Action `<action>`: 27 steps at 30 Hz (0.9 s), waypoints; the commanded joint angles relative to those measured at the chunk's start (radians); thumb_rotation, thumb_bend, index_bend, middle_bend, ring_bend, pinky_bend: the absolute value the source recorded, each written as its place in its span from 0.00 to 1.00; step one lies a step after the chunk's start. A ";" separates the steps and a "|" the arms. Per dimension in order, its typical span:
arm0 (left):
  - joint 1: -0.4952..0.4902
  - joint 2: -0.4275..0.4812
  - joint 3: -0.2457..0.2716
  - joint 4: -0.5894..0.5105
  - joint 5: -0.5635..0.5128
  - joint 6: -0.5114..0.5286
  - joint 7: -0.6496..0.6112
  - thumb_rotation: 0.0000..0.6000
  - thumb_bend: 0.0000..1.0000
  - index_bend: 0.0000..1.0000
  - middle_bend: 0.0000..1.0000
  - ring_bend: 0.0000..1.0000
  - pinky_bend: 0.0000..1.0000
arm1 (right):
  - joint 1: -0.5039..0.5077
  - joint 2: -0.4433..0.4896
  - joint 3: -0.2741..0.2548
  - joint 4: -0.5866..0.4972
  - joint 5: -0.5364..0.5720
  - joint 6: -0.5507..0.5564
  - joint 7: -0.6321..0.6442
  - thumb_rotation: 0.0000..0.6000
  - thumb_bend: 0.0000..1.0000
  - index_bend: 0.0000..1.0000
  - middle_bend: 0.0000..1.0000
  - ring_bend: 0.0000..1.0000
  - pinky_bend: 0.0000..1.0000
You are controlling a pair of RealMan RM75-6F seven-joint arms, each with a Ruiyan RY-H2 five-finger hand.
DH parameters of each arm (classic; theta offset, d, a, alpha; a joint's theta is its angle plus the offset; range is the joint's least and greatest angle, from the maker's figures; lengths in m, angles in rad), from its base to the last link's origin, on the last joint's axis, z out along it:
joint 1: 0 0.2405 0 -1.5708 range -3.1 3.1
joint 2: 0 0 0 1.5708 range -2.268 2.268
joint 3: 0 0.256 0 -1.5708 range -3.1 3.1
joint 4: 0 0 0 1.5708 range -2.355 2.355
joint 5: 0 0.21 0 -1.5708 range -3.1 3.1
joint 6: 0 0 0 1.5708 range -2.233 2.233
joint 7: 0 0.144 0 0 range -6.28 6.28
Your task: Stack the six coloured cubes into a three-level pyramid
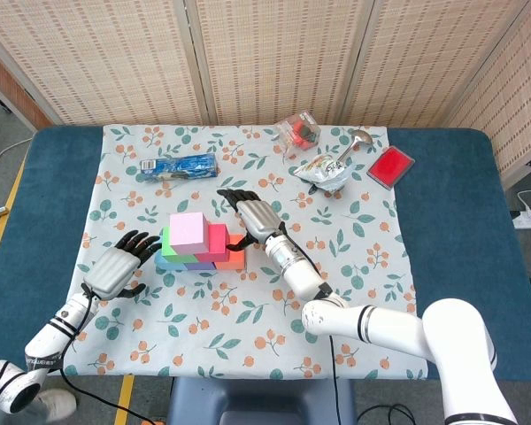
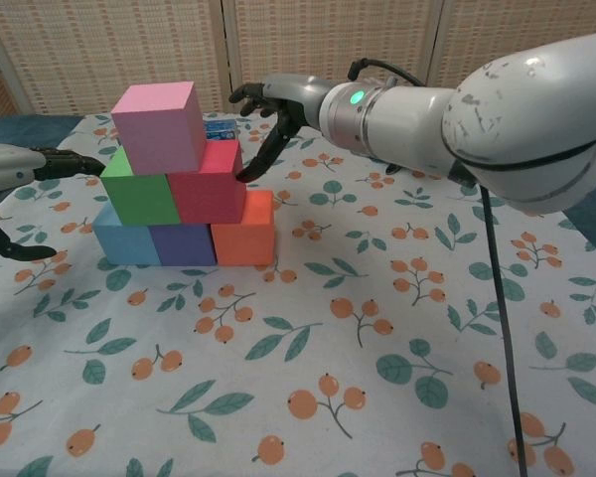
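The cubes form a pyramid on the floral cloth: light blue (image 2: pixel 125 241), purple (image 2: pixel 184 243) and orange (image 2: pixel 244 229) cubes below, green (image 2: pixel 140 192) and red cubes (image 2: pixel 207 187) above them, a pink cube (image 2: pixel 159 125) on top. From above, the pink cube (image 1: pixel 187 229) hides only part of the stack. My right hand (image 2: pixel 275 109) hangs open just right of the red cube, one fingertip at the cube's right edge; I cannot tell whether it touches. My left hand (image 1: pixel 116 268) hangs open above the cloth left of the stack, holding nothing.
At the back of the cloth are a blue packet (image 1: pixel 179 166), a clear bag with red pieces (image 1: pixel 299 130), a crumpled wrapper with a spoon (image 1: pixel 326 171) and a red flat box (image 1: pixel 390 166). The table (image 1: pixel 442 230) is blue around the cloth.
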 commanded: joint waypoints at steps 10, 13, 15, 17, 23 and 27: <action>0.001 0.001 0.002 0.003 -0.014 -0.001 0.000 1.00 0.29 0.10 0.05 0.00 0.05 | -0.003 0.005 -0.002 -0.004 0.009 0.000 -0.012 1.00 0.03 0.00 0.05 0.00 0.00; 0.006 0.004 0.003 0.003 -0.020 0.005 -0.003 1.00 0.29 0.10 0.05 0.00 0.05 | -0.004 0.008 -0.001 -0.007 0.009 0.000 -0.013 1.00 0.03 0.00 0.05 0.00 0.00; 0.011 0.006 0.004 0.004 -0.023 0.010 -0.005 1.00 0.29 0.10 0.05 0.00 0.05 | -0.005 0.011 0.000 -0.010 0.010 0.001 -0.013 1.00 0.03 0.00 0.05 0.00 0.00; 0.019 0.007 0.009 0.006 -0.026 0.014 -0.007 1.00 0.29 0.10 0.05 0.00 0.05 | -0.007 0.016 0.001 -0.014 0.011 0.004 -0.015 1.00 0.03 0.00 0.05 0.00 0.00; 0.036 -0.001 0.027 0.012 -0.019 0.025 -0.002 1.00 0.29 0.10 0.05 0.00 0.05 | -0.008 0.023 0.002 -0.019 0.021 0.008 -0.023 1.00 0.03 0.00 0.05 0.00 0.00; 0.027 -0.014 0.027 0.016 -0.010 0.016 -0.002 1.00 0.29 0.10 0.05 0.00 0.05 | -0.001 0.011 -0.001 -0.008 0.027 0.002 -0.029 1.00 0.03 0.00 0.05 0.00 0.00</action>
